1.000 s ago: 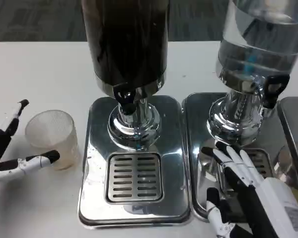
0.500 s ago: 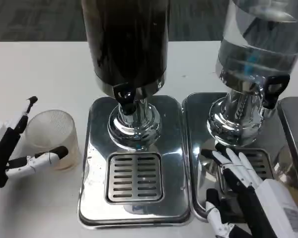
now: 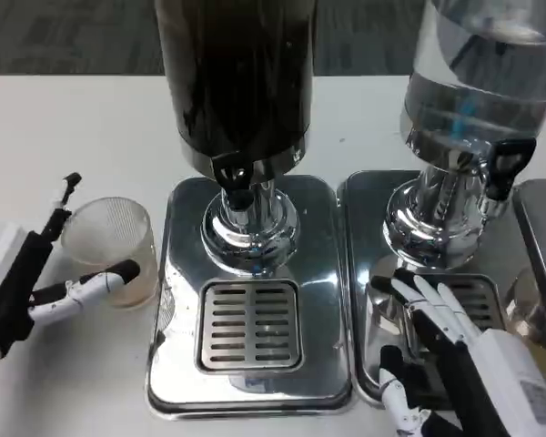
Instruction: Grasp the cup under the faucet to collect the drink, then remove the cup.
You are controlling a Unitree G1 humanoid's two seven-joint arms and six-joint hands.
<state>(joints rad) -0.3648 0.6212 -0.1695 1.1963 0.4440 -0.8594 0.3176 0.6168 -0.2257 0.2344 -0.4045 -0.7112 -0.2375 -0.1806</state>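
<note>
White tabletop (image 3: 73, 118) carries a dark-drink dispenser (image 3: 237, 82) at 12 o'clock. At 9 o'clock, the ribbed plastic cup (image 3: 109, 248) is bracketed by the left hand (image 3: 36, 282), fingers spread for grasping, not closed. Right hand (image 3: 446, 337) hovers open, holding nothing, over the neighbouring drip tray (image 3: 364, 200).

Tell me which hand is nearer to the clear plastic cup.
Left. The left hand is right at the cup, its fingers reaching around both sides. The right hand lies far across, over the tray of the clear-liquid dispenser.
</note>
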